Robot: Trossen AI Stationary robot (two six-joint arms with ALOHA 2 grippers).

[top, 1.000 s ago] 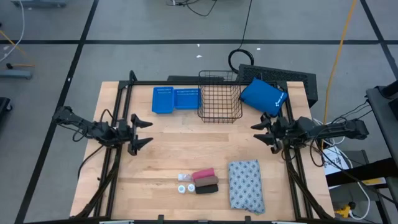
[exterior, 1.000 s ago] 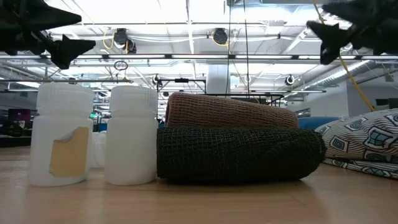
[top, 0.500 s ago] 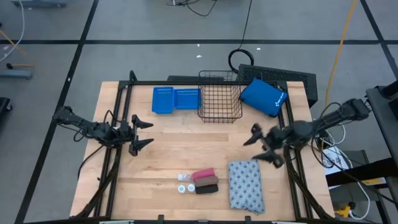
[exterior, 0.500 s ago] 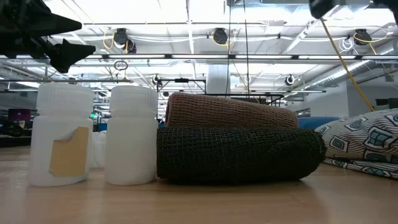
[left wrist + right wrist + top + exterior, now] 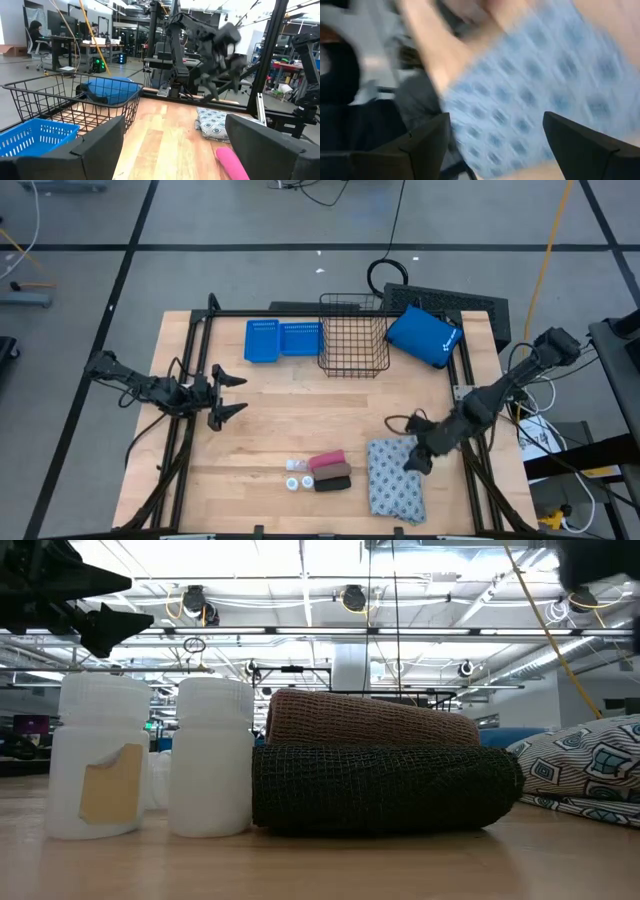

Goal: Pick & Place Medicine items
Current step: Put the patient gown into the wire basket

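Note:
Three small white bottles [image 5: 293, 474], a pink block [image 5: 327, 459] and a dark block [image 5: 333, 482] lie together near the table's front edge. The grey-white patterned pack [image 5: 395, 480] lies flat on the table to their right. My right gripper [image 5: 402, 445] is open and tipped down over the pack's far end, and the pack [image 5: 530, 100] fills the blurred right wrist view. In the low view the right gripper [image 5: 600, 570] is mostly out of view. My left gripper [image 5: 240, 393] is open and empty at the table's left.
A black wire basket [image 5: 354, 333] stands at the far edge. Two blue perforated trays [image 5: 281, 339] lie to its left and a blue padded pouch [image 5: 423, 335] to its right. Bare wood [image 5: 320, 410] lies between the arms. A black frame rail [image 5: 470, 450] runs along the right side.
My right gripper has swung from the table's right side toward the near edge, tipping down over the patterned pack's far end. The medicine items have stayed where they were.

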